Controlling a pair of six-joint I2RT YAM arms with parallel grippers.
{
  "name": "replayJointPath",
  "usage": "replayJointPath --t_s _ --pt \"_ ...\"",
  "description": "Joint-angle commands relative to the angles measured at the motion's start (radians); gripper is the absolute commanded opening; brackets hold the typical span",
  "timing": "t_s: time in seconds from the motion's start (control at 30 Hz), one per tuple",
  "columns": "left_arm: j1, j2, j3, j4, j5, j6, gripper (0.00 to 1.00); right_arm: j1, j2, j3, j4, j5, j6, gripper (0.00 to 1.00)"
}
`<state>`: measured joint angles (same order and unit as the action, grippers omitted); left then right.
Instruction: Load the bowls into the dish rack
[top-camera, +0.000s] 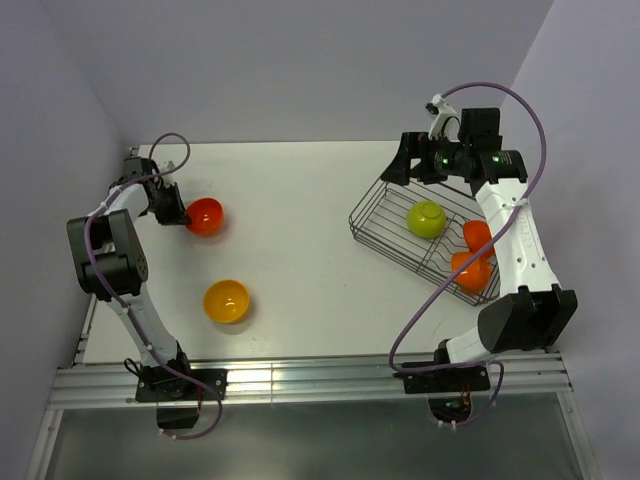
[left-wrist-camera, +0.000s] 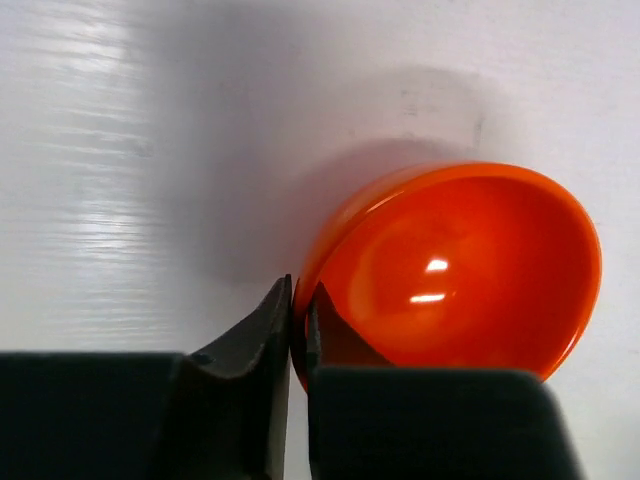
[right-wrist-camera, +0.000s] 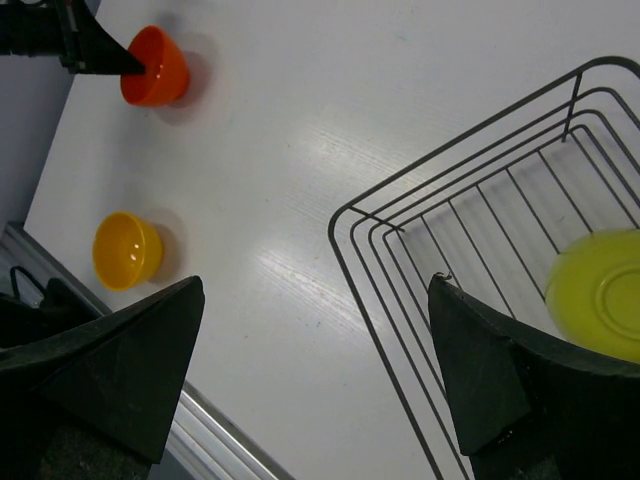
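Observation:
My left gripper (top-camera: 174, 209) is shut on the near rim of a red-orange bowl (top-camera: 206, 216) at the table's far left; the wrist view shows both fingers pinching the rim (left-wrist-camera: 298, 292) of that bowl (left-wrist-camera: 470, 265). A yellow-orange bowl (top-camera: 226, 301) sits upright nearer the front. The dark wire dish rack (top-camera: 378, 228) lies at the right and holds a lime green bowl (top-camera: 427, 219) and red-orange bowls (top-camera: 474, 262) partly behind my right arm. My right gripper (top-camera: 400, 168) is open and empty above the rack's far left corner (right-wrist-camera: 315, 290). No white bowl is in view.
The right wrist view shows the rack's corner wires (right-wrist-camera: 345, 235), the lime green bowl (right-wrist-camera: 600, 295), the yellow-orange bowl (right-wrist-camera: 125, 250) and the held red-orange bowl (right-wrist-camera: 158, 68). The table's metal front rail (top-camera: 300, 382) runs along the near edge.

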<state>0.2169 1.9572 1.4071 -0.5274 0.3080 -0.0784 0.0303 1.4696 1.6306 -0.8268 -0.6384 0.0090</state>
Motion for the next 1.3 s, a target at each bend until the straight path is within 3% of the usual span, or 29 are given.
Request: replayJointPath --t_s 0.0,0.2,0.4,0.73,1.03,1.27 --pt "0.001 -0.069 -0.014 0.052 0.158 -0.038 0.02 -0.018 -0.066 -0.032 0.110 -0.061 0.086 1.00" --pt "0.001 -0.153 -0.020 0.116 0.376 -0.138 0.00 -0.023 -0.084 -0.052 0.172 -0.102 0.150 1.00" --pt "-0.010 -0.290 -0.098 0.331 0.549 -0.348 0.00 -0.023 -0.086 -0.092 0.253 -0.188 0.252 1.00" --pt "-0.119 -0.503 -0.215 0.616 0.550 -0.644 0.00 -0.014 -0.103 -0.158 0.411 -0.293 0.440 1.00" --pt "-0.345 -0.550 -0.292 0.757 0.534 -0.781 0.00 0.121 -0.132 -0.207 0.451 -0.287 0.482 1.00" --pt "-0.412 -0.564 -0.398 0.949 0.537 -0.905 0.00 0.203 -0.124 -0.253 0.521 -0.325 0.575 1.00"
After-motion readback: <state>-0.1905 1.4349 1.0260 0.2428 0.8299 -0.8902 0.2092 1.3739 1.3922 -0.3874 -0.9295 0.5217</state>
